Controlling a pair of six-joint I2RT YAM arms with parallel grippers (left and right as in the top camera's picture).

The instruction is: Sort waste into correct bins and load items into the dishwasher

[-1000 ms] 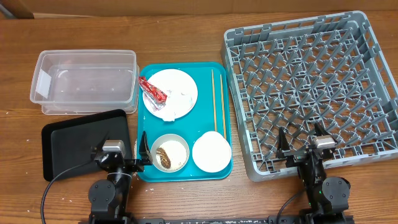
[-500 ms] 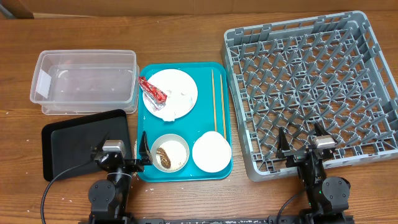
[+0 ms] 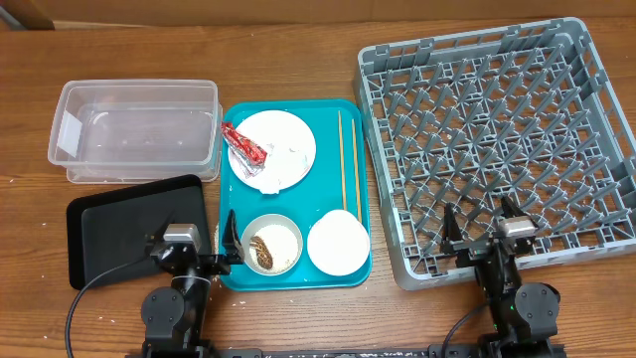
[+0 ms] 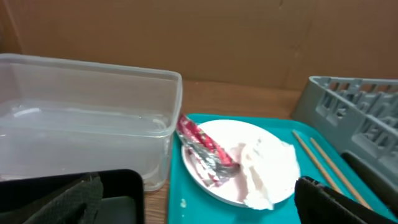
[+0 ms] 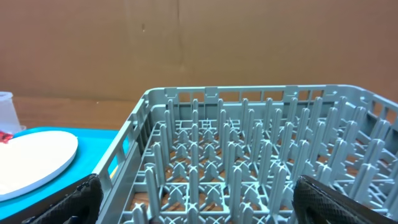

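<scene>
No change from earlier frames - both arms at near edge of desk [image 3: 298, 60], nothing shifted. Fingers of left end effector [image 4: 198, 186] wide apart, holding nothing; right end effector [image 5: 196, 186] same, facing grey rack [image 3: 497, 139]. On teal tray [image 3: 298, 199]: red wrapper [image 3: 243, 147] and napkin [image 3: 283, 167] lie on plate [image 3: 283, 134] at back, chopsticks [image 3: 348, 164] along right side, food scraps [image 3: 263, 249] in bowl [image 3: 288, 231] at front. To left sit clear tub [image 3: 134, 129] and black tray [image 3: 119, 229]. Beside bowl, round white dish [image 3: 338, 242] - upturned bowl or cup, cannot tell. Left wrist view cuts black tray at bottom edge; right wrist view cuts rack's right side.
</scene>
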